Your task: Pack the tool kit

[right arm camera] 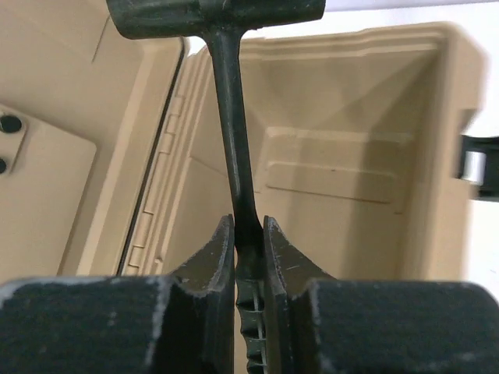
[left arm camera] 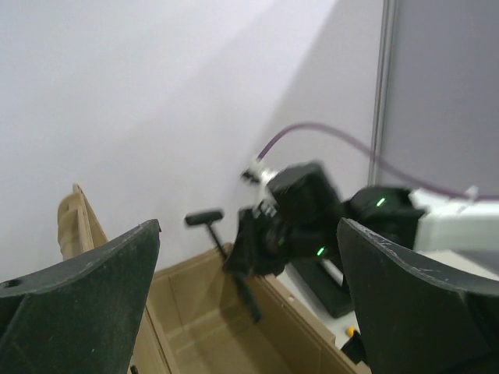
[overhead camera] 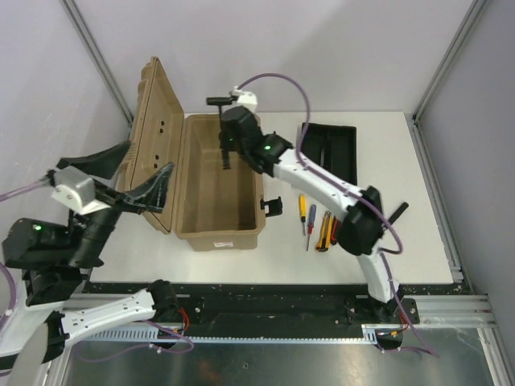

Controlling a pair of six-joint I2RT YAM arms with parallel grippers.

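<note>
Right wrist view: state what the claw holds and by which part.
The right claw grips a black hammer by its handle, well below the head, above the open tan case. The left claw holds nothing.

Tan case (overhead camera: 221, 239) (lid open), black hammer (overhead camera: 217, 101) above it

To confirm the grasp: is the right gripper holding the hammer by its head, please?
No, the right gripper is shut on the hammer by its handle.
</note>
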